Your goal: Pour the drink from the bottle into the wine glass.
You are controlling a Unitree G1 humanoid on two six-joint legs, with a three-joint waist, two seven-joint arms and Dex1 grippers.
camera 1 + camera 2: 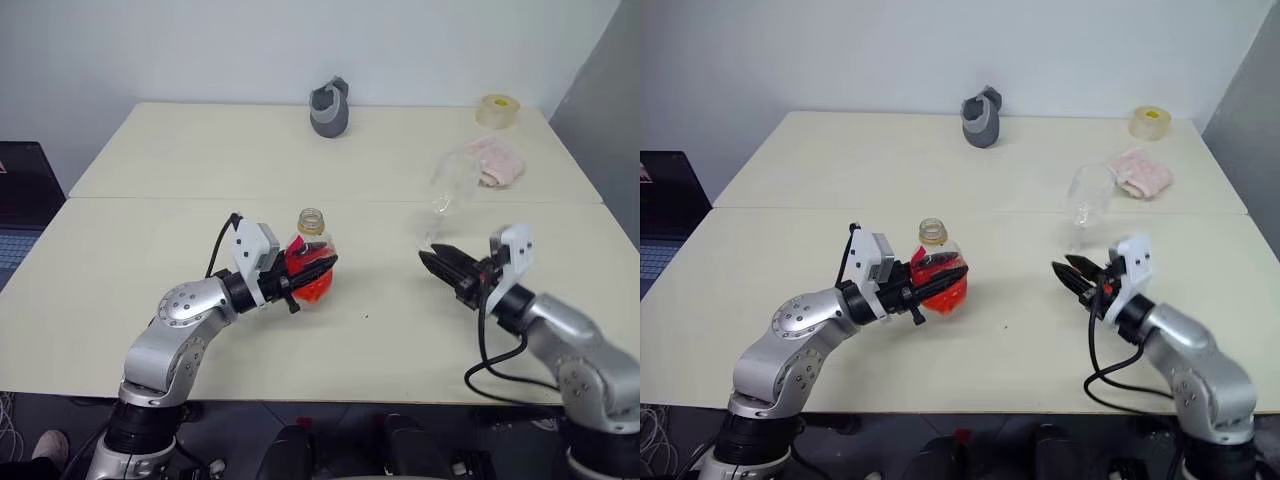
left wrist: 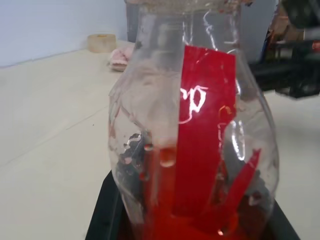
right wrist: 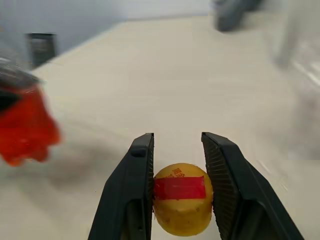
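Observation:
The bottle is held upright just above the near table with its neck open and the red drink in its bulbous base. My left gripper is shut on the bottle's lower body from the left; the left wrist view looks through the clear plastic at its red label. The clear wine glass stands to the right and a little farther back. My right gripper, just in front of the glass, is shut on the yellow cap with its red stripe.
A grey jug-like object sits at the far edge of the back table. A tape roll and a pink cloth lie at the far right. A laptop stands off the left side. A seam joins the two tables.

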